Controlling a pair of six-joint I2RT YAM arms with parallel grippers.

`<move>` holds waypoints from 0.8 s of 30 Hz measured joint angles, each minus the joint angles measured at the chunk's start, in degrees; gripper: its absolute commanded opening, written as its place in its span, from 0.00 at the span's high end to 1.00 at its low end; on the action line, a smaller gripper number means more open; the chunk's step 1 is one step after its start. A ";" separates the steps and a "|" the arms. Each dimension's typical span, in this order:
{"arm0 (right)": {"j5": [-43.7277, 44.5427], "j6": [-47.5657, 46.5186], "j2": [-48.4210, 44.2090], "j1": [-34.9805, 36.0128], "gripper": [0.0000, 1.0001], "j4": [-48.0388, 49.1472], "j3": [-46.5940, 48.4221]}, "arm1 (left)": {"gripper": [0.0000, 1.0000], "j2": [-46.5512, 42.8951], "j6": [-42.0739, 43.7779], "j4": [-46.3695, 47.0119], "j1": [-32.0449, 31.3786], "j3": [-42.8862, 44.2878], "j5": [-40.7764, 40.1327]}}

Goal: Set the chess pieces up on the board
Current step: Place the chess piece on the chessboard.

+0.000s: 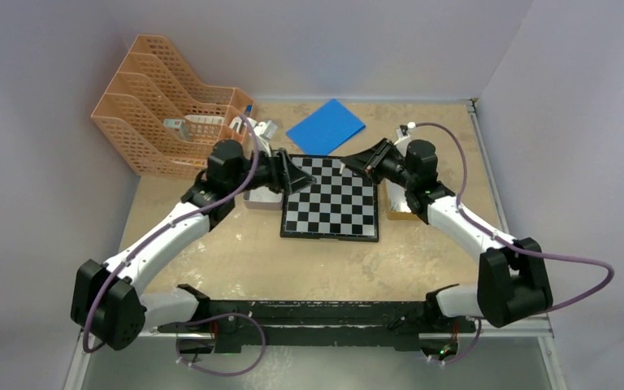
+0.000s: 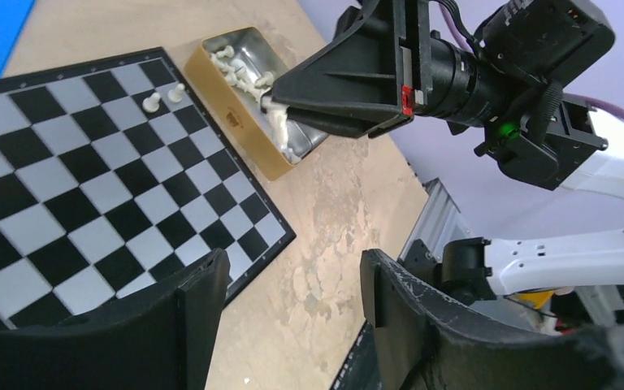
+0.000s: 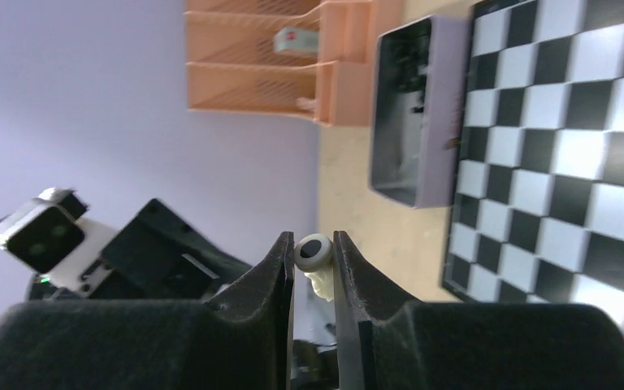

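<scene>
Cream chess piece (image 3: pixel 312 252) mostly hidden inside right end effector (image 3: pixel 312 238); lilac box (image 3: pixel 443 114) contents dark, blurred.

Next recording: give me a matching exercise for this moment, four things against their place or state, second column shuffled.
Things:
1. gold metal tin
2. lavender rectangular box
3. blue square sheet
4. right gripper

Place or state:
A. beyond the far edge of the black-and-white chessboard
B. shut on a cream-white chess piece
C. beside the board's right edge
D. beside the board's left edge

Pairs: 1-C, 2-D, 3-A, 4-B
</scene>
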 measured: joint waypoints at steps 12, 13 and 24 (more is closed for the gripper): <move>-4.22 20.59 2.12 2.64 0.85 19.89 -4.98 | 0.57 6.01 15.85 19.89 -11.80 -2.34 -11.72; -4.37 21.38 2.36 2.82 0.85 20.72 -4.98 | 0.58 6.51 16.87 21.14 -12.13 -2.34 -12.39; -4.63 24.76 3.69 3.56 0.85 24.90 -5.05 | 0.76 12.09 23.80 25.66 -14.97 -2.25 -19.30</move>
